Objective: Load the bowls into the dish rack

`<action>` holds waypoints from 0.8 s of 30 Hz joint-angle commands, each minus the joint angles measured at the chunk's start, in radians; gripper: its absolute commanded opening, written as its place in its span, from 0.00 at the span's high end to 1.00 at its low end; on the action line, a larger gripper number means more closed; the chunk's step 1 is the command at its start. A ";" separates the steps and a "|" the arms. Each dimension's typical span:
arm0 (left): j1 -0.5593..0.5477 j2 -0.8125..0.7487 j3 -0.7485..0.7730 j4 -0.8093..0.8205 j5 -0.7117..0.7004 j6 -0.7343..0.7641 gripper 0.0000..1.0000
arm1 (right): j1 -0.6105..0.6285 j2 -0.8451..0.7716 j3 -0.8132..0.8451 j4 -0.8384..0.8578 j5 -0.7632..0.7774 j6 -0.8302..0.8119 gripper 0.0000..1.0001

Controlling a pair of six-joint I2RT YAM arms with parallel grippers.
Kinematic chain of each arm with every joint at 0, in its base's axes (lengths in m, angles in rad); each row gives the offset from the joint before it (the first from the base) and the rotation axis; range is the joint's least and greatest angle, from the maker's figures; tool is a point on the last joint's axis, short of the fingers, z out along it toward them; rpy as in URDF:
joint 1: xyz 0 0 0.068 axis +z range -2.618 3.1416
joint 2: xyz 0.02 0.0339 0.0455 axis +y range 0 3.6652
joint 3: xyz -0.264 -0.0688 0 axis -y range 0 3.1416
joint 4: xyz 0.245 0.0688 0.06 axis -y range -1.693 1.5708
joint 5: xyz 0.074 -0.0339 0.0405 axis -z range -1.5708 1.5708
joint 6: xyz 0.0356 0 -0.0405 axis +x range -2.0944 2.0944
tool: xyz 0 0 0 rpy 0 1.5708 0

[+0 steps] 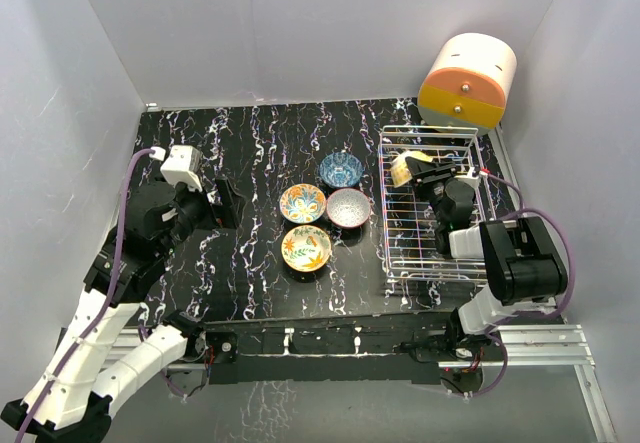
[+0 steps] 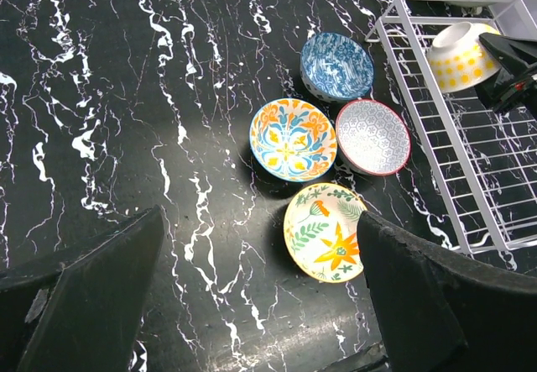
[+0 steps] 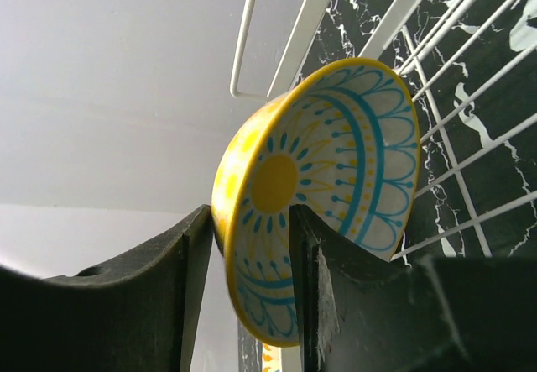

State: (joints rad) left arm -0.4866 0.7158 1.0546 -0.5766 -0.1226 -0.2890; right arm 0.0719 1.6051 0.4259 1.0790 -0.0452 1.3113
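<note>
Over the dish rack (image 1: 386, 225), right jaws pinch the yellow bowl (image 1: 403, 171) on edge; left jaws wide, empty

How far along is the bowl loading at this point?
Done: no bowl sits released in the dish rack. In hand: the right hand grips the yellow bowl on edge over the rack. Left: the blue bowl, orange-blue bowl, red-rimmed bowl and leaf-patterned bowl, all on the table.
</note>
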 commanded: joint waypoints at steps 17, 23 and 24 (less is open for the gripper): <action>-0.003 -0.044 0.000 0.034 0.031 -0.034 0.03 | -0.023 -0.280 0.109 -0.678 0.090 -0.112 0.42; -0.004 -0.065 -0.001 0.019 0.026 -0.035 0.03 | -0.033 -0.284 0.147 -0.798 0.064 -0.144 0.34; -0.004 -0.066 0.001 0.018 0.024 -0.033 0.03 | -0.034 -0.285 0.158 -0.823 0.063 -0.151 0.30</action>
State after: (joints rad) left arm -0.4866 0.6636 1.0527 -0.5549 -0.1040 -0.3183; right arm 0.0448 1.3445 0.5098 0.3470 0.0216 1.2057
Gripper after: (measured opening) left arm 0.970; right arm 0.658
